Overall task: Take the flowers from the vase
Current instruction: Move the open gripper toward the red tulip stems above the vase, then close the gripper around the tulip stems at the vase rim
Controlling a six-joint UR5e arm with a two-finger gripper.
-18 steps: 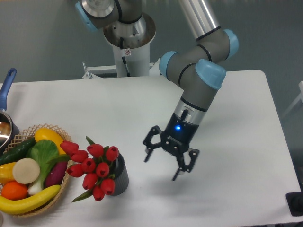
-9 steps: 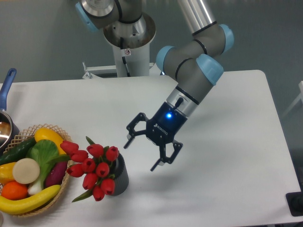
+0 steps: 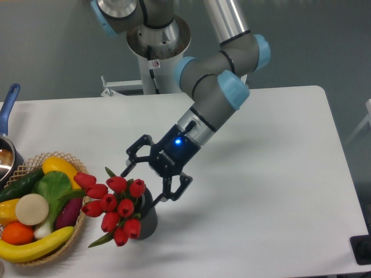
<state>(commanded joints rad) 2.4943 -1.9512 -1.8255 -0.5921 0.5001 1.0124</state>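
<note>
- I have the gripper (image 3: 146,183) with its two fingers spread apart and nothing between them; a blue light glows on its wrist.
- The flowers (image 3: 113,208) sit just below and to the left of my fingertips as the camera sees it; the lower finger (image 3: 171,189) ends beside the rightmost red bud, and the upper one (image 3: 134,155) hangs just above the top of the bunch. I cannot tell from this single view whether either finger touches a bud.
- The flowers are in the vase (image 3: 148,218), which stands on the white table (image 3: 278,191) near its front edge, just to the right of the wicker basket (image 3: 55,249).
- The vase is upright, dark and ribbed, with most of its left side hidden behind the buds.
- The bunch leans out of the vase's mouth towards the left and towards the camera, so its long axis runs from the mouth down-left; the red heads fan out over the vase's left side and reach the basket's rim.
- Green pointed leaves stick out at the top left and the bottom left of the bunch.
- The basket holds a banana, a cucumber and other produce.
</note>
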